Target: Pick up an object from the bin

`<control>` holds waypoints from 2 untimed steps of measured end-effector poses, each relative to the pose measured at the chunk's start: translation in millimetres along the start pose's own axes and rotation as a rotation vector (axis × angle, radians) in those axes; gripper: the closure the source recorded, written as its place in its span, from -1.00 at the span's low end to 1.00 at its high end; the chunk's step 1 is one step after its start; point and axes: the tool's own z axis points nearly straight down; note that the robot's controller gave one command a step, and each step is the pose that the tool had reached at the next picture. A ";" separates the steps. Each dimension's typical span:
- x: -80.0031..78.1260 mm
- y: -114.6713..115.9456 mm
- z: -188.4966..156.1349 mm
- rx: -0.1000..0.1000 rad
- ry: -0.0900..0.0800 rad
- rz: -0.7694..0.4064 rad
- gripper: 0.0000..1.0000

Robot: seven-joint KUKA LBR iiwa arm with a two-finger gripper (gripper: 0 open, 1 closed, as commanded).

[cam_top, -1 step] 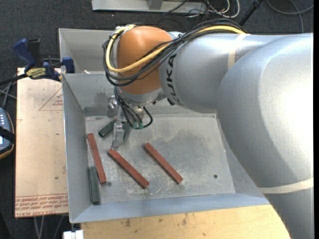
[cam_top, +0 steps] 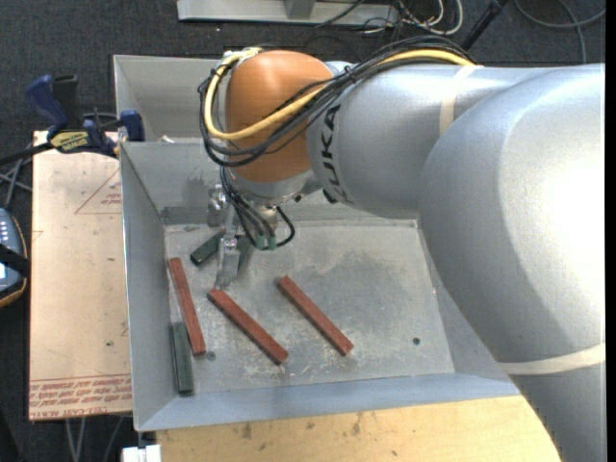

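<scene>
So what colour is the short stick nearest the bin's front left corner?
The stick is dark grey-green, clearest in the camera view, beside a reddish-brown bar.

A small dark block [cam_top: 205,251] lies just beside the tool [cam_top: 228,266] on the view's left. Beyond it, a red-brown stick [cam_top: 186,306] and the bin's sloping wall [cam_top: 142,258] close that side. A second stick [cam_top: 247,325] begins close below the tool. Right of the tool, past a third stick [cam_top: 314,314], the bin floor [cam_top: 385,263] lies bare and open.
</scene>
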 end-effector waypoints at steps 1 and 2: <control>-0.7 -0.3 0.8 0.000 -0.001 0.001 -1.00; 13.1 -1.0 6.7 0.006 0.014 0.007 -1.00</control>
